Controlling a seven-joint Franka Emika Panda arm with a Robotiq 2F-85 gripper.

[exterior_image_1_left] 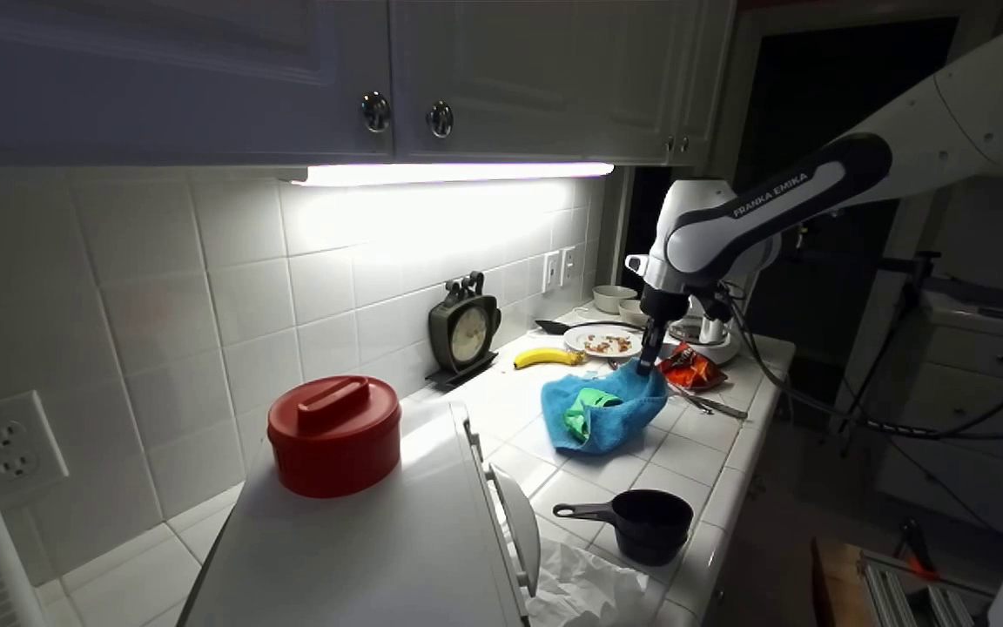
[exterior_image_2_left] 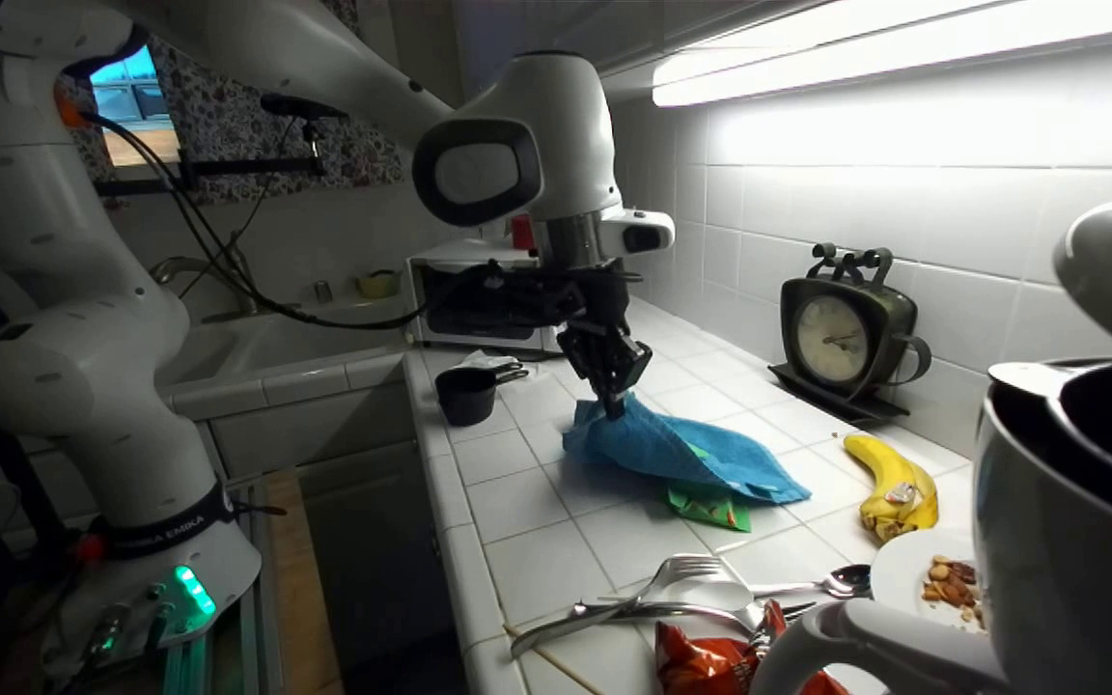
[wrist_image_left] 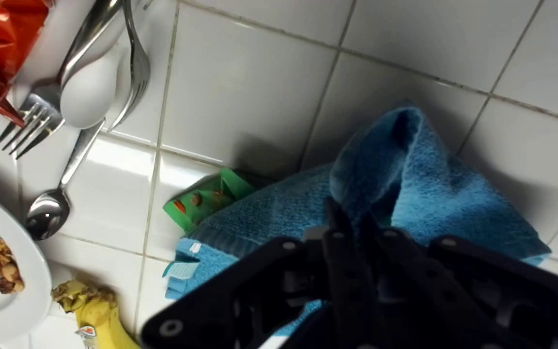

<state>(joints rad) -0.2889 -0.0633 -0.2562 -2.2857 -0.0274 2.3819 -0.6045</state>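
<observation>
Gripper [exterior_image_2_left: 615, 409] pointing down, jaws drawn together, raised fold of blue towel [exterior_image_2_left: 667, 444] pinched between tips. Rest of towel drapes below jaws onto white tile counter [exterior_image_2_left: 542, 555]. Green packet [wrist_image_left: 201, 201] near jaws, partly covered by towel. Black measuring cup [exterior_image_1_left: 651, 527] apart from jaws. Banana [exterior_image_1_left: 547, 357] and dark-framed clock [exterior_image_1_left: 468, 335] off jaws toward tiled wall [exterior_image_1_left: 327, 287]. Opposite way from cup: red bag [exterior_image_1_left: 691, 367], silvery cutlery [wrist_image_left: 139, 65], plate of nuts [exterior_image_1_left: 573, 338], all apart from jaws.
</observation>
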